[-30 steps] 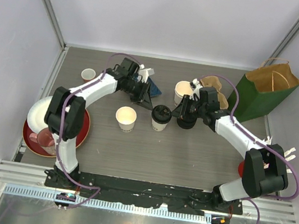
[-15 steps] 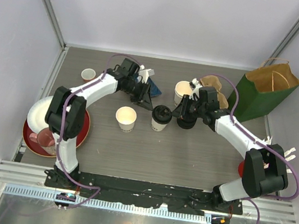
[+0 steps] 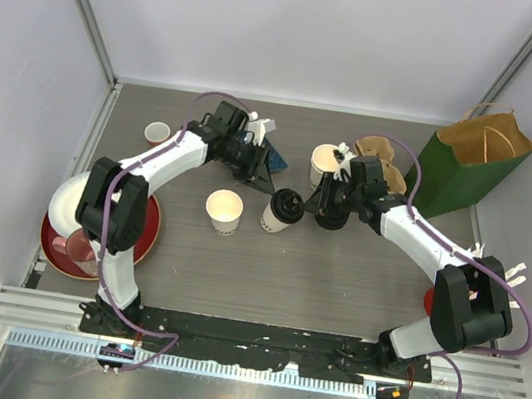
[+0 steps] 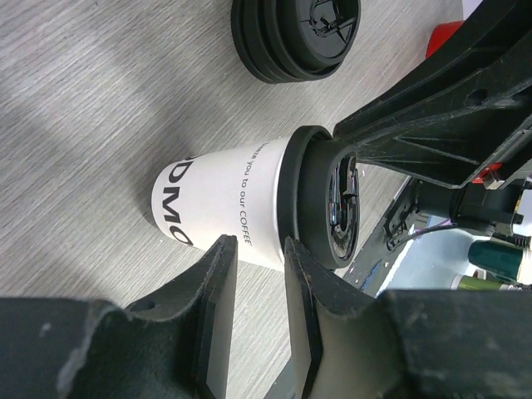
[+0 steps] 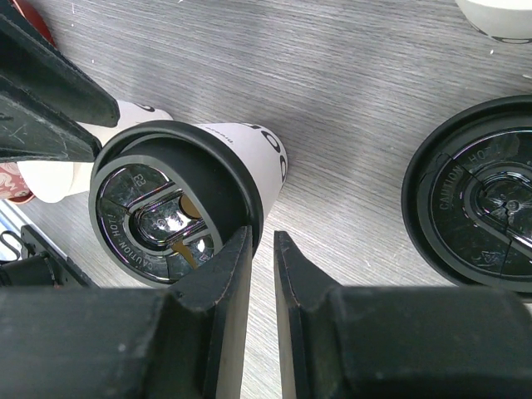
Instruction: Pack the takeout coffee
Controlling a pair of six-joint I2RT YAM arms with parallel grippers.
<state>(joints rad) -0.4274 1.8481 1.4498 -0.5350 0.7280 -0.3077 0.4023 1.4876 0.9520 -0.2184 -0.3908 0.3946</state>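
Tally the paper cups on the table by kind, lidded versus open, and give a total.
Lidded paper cup: 1
Open paper cups: 3
Total: 4

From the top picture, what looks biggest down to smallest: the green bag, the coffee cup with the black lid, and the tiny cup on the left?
1. green bag
2. coffee cup
3. tiny cup

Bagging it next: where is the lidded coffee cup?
Top view: the lidded cup leans mid-table, between the open cup, left, and the black lid stack, right.
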